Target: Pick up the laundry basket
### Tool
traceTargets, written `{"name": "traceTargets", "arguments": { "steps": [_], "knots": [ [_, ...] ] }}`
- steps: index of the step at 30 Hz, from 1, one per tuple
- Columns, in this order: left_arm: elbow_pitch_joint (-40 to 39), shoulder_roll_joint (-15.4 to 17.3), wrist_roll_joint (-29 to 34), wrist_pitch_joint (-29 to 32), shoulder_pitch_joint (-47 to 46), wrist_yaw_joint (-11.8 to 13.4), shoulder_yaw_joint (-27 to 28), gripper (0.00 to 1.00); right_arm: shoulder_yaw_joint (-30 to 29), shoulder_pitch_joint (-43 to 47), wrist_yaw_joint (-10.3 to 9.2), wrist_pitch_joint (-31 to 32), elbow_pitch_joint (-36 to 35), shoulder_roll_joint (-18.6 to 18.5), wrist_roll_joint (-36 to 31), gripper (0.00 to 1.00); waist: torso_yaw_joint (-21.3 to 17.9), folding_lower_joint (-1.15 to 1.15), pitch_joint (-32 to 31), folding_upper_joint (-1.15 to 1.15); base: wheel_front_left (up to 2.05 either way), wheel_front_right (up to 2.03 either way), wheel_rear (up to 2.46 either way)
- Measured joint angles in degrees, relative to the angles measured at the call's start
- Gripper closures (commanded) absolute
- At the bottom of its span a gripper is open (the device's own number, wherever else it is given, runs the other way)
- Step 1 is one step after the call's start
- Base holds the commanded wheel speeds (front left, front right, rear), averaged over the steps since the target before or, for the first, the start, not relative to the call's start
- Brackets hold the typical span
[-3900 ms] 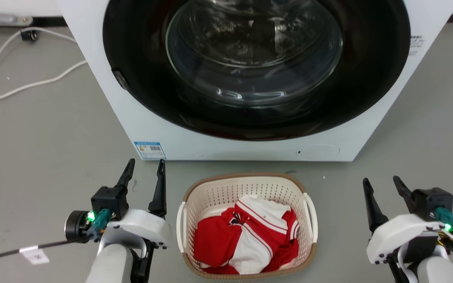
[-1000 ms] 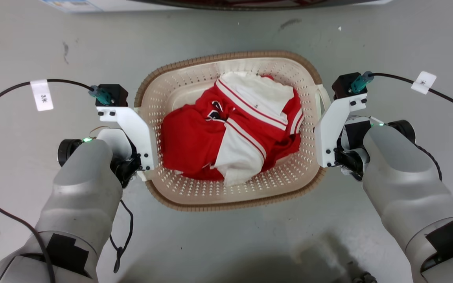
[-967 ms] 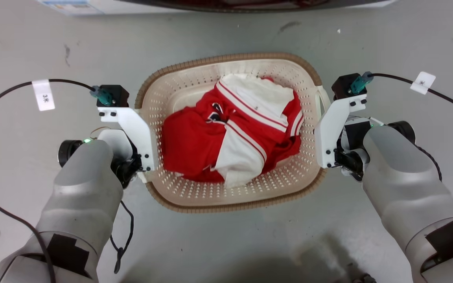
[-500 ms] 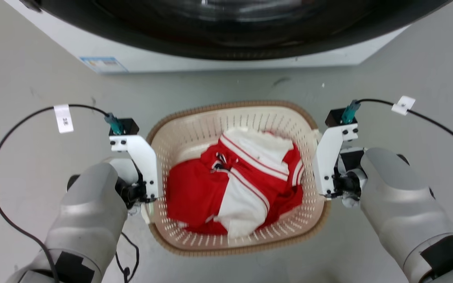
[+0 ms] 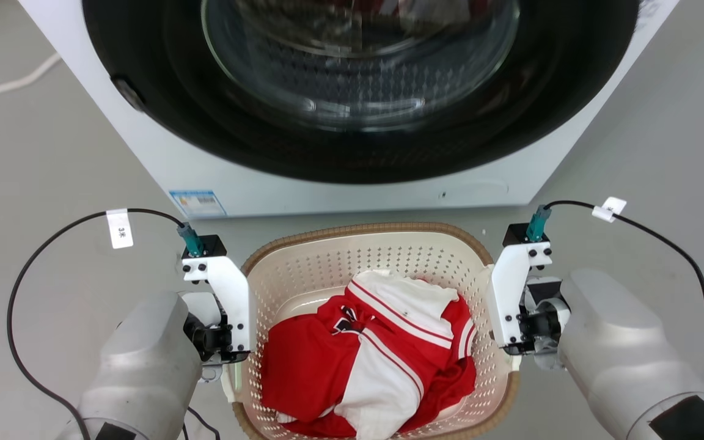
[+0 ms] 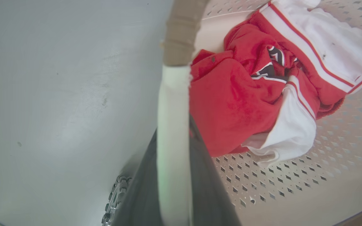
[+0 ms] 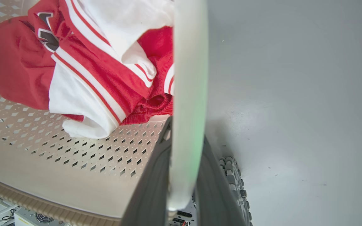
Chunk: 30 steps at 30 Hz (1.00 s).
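Observation:
The laundry basket (image 5: 327, 269), cream perforated plastic with a brown woven-look rim, hangs between my two arms in front of the washing machine. A red and white garment (image 5: 376, 348) lies crumpled inside it. My left gripper (image 5: 230, 360) points down at the basket's left side. In the left wrist view its dark fingers (image 6: 209, 188) clamp the white side handle (image 6: 173, 119). My right gripper (image 5: 514, 354) points down at the right side, and in the right wrist view its fingers (image 7: 149, 194) close on the other white handle (image 7: 189, 94). The basket's near rim is cut off by the head view's bottom edge.
The white washing machine (image 5: 168, 159) with its round dark door (image 5: 358, 73) stands close behind the basket. Black cables (image 5: 40, 263) loop out from both wrists. Grey floor (image 5: 40, 159) lies on both sides. A wheel (image 7: 231, 179) of my base shows below the basket.
The head camera has tilted up, so the washing machine's door is back in view. The basket sits lower and closer in the picture, with both grippers still clamped on its handles.

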Motion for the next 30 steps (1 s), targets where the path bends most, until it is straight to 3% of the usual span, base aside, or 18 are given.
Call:
{"name": "traceTargets", "arguments": {
  "steps": [8,20,30],
  "knots": [
    [-0.2,0.1,-1.6,1.7,1.4,0.0,-1.0,1.0,-0.7,1.8,0.0,2.0,0.1,0.0,0.5,1.0,-0.2,0.0,-6.7,0.0,0.0,0.0,0.0],
    [0.6,-0.1,-5.1,9.1,5.3,0.0,-1.8,1.0,-1.4,5.6,-0.01,7.5,0.2,0.0,1.3,1.0,-0.4,-0.01,-15.0,0.0,0.0,0.0,0.0],
    [1.2,-0.4,-6.7,11.6,6.9,0.1,-2.2,1.0,-0.4,7.0,-0.01,10.8,0.2,-0.1,2.5,1.0,-0.9,0.0,-18.3,0.0,0.0,0.0,0.0]
  ]
}}
